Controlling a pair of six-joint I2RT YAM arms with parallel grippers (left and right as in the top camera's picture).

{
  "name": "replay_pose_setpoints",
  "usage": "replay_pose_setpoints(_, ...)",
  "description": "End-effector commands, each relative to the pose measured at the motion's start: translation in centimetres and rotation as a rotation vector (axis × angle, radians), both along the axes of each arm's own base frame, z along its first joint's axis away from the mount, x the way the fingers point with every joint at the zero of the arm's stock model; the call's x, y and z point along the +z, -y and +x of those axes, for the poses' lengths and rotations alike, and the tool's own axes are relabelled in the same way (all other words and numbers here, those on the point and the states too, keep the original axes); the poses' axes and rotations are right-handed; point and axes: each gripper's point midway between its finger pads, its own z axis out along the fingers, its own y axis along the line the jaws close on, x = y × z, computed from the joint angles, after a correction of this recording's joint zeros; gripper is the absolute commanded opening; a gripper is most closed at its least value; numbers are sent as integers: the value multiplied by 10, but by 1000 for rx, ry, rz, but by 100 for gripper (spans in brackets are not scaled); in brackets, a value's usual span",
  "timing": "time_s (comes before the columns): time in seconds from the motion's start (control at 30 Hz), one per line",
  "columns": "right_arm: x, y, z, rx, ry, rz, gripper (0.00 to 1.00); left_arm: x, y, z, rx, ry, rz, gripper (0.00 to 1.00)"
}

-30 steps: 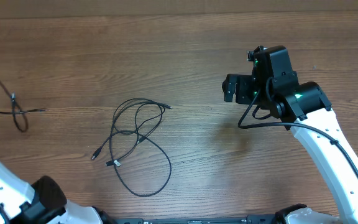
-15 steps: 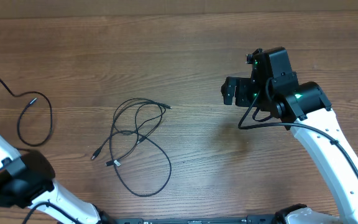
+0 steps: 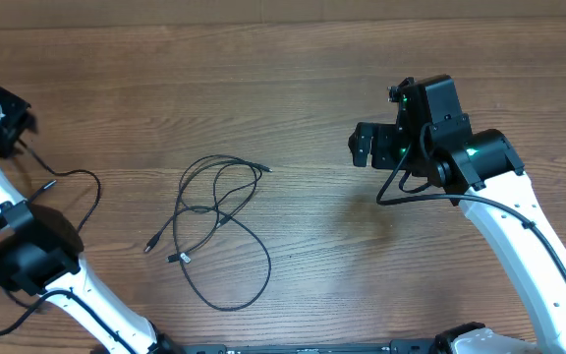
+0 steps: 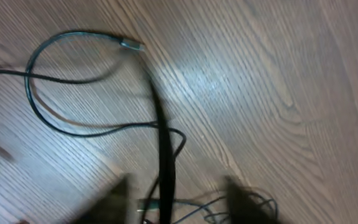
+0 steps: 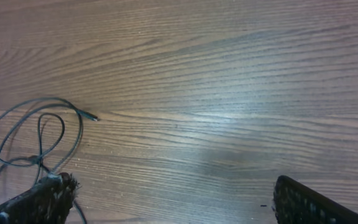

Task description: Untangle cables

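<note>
A bunch of thin black cables [image 3: 219,221] lies looped in the middle of the table, with small plugs at its ends. A separate cable [image 3: 79,177] trails from my left gripper [image 3: 11,133] at the far left edge. In the blurred left wrist view its fingers [image 4: 114,200] stand apart, and that cord [image 4: 161,140] runs loose between them down to a loop with a silver-tipped plug [image 4: 132,45]. My right gripper [image 3: 362,144] hovers open to the right of the bunch, nothing between its fingers [image 5: 306,202]. The bunch [image 5: 39,134] shows at the left of the right wrist view.
Brown wooden table [image 3: 312,79] all around. The white right arm [image 3: 519,226] reaches in from the lower right, the left arm [image 3: 28,256] from the lower left corner. A thick black arm cable [image 3: 411,192] hangs under the right wrist.
My left arm has come into view at the far left, dragging the separate cable down and to the right. Its jaws have come apart. The right arm and the central bunch have not moved.
</note>
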Motion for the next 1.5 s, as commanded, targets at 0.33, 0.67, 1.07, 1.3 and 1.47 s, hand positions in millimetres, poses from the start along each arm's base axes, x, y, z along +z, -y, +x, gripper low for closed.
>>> replay_pose_setpoints(0.33,3,0,0,-4,7,6,100,-1,10,6,-62,25,-43,94)
replay_pose_setpoints(0.67,3,0,0,-4,7,6,100,5,24,17,-130,75,-68,94)
replay_pose_setpoints(1.07,-2,2,-6,-4,-29,-5,100,76,116,54,-589,295,113,94)
replay_pose_setpoints(1.3,-7,5,-13,-7,-62,-17,100,81,178,41,-771,243,110,88)
replay_pose_setpoints(1.47,-13,28,-18,-183,-119,-24,100,77,210,31,-843,204,71,84)
